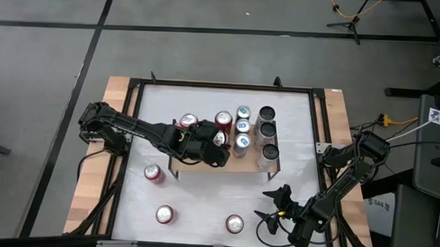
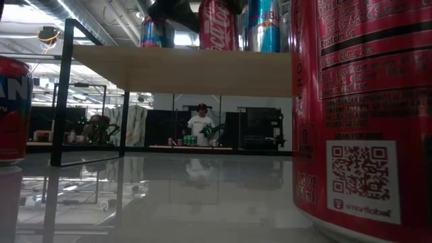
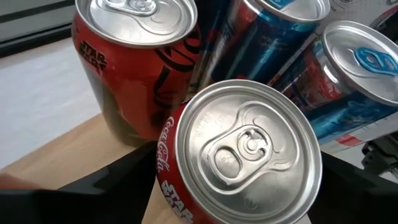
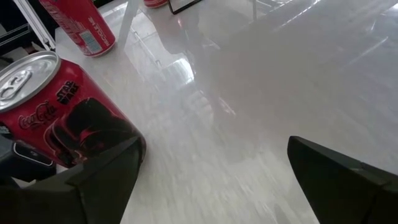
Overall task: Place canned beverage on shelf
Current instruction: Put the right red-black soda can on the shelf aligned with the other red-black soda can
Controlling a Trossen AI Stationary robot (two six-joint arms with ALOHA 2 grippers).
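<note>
Several cans (image 1: 242,129) crowd the shelf (image 1: 204,164), seemingly upright.

Legible markings noted. Red can (image 3: 239,152) directly ahead of the left end effector (image 1: 220,154): "Coca-Cola" script and "STAR" on its side. Second red can (image 3: 134,59) just beyond it: "STAR WARS". Red can (image 4: 59,115) beside the right end effector (image 4: 211,180): "Coca-Cola" and "STAR WARS". Large near can (image 2: 361,111) in the low view: QR code, "smartlabel". Can (image 2: 217,25) on the shelf (image 2: 182,71): "Coca-Cola".
</note>
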